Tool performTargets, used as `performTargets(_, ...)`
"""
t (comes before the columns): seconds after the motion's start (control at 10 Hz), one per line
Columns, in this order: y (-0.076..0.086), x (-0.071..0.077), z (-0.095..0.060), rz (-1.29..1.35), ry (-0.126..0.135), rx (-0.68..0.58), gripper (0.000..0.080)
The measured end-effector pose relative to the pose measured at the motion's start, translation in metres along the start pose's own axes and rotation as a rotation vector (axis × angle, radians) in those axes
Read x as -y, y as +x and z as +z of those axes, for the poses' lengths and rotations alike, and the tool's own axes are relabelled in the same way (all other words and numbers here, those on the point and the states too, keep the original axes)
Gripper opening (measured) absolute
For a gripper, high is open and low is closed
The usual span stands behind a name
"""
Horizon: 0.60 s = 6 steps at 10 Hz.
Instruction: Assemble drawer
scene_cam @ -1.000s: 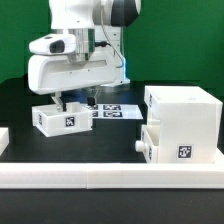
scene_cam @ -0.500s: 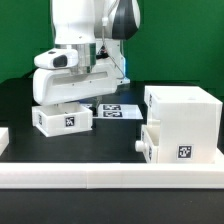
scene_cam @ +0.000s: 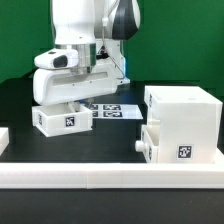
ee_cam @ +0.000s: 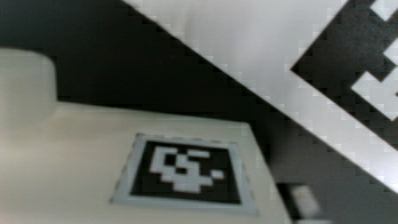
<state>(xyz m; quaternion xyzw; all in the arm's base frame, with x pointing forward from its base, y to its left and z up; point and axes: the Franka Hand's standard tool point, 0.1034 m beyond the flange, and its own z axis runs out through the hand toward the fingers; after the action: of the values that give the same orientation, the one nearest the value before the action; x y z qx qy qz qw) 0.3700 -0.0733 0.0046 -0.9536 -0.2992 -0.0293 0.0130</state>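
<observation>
The drawer housing (scene_cam: 182,112) is a tall white cube at the exterior view's right. One knobbed tray (scene_cam: 178,146) sits at its lower front. The second tray (scene_cam: 62,120) lies apart at the exterior view's left, tag facing the camera. My gripper (scene_cam: 74,103) is down on this tray's top edge. Its fingers are spread and mostly hidden behind the hand and the tray. In the wrist view the tray's tagged wall (ee_cam: 169,170) fills the lower left of the picture at close range, and one fingertip (ee_cam: 302,200) shows beside it. The jaws look apart, not clamped.
The marker board (scene_cam: 118,109) lies flat just behind the left tray and shows in the wrist view (ee_cam: 320,70). A long low white rail (scene_cam: 110,180) runs along the front. A small white piece (scene_cam: 3,138) sits at the far left edge.
The arm has come down from above the left tray onto it, with the hand turned slightly. Nothing has moved in the last half second.
</observation>
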Motion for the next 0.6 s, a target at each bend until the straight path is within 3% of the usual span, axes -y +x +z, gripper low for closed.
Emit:
performTargets(0.1, 0.000, 0.000, 0.000, -0.001, 0.000, 0.000, 0.0055)
performTargets(0.4, 0.011, 0.003, -0.003, -0.016, 0.009, 0.001, 0.0041)
performTargets(0.6, 0.040, 0.005, -0.015, -0.047, 0.020, 0.000, 0.0041)
